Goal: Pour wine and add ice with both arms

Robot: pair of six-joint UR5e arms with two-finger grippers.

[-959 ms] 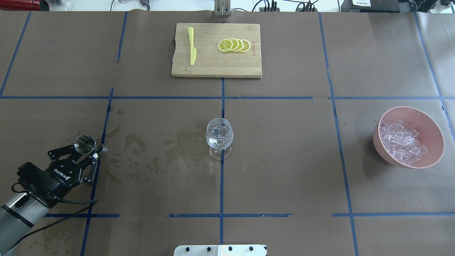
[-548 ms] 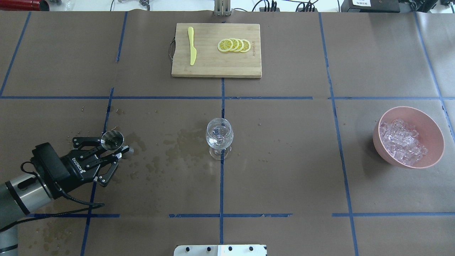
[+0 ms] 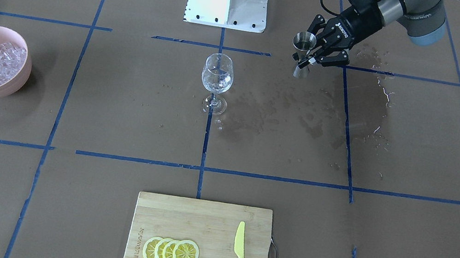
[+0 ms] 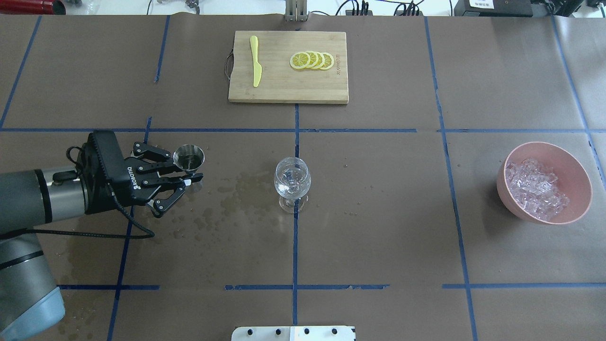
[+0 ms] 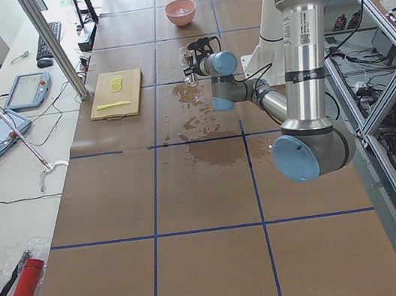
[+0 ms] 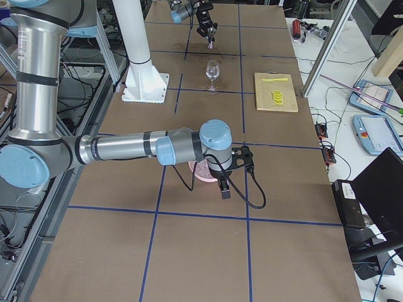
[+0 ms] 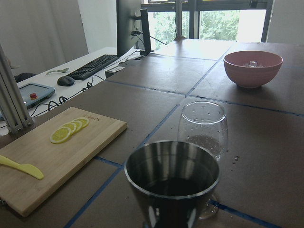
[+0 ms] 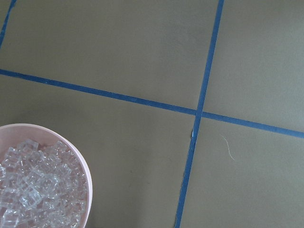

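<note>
Front-facing: left black two-finger gripper was clamped on a steel double-cone jigger, well apart from the clear stemmed wine glass.
Overhead: small clear ice cubes lay in a pink round bowl.
Exterior right: right black gripper hung near that bowl; it was empty, but how far open could not be told.
Left wrist: jigger's inside looked dark.

free: bare table between held jigger and wine glass | obstacle: wine glass, upright
</note>
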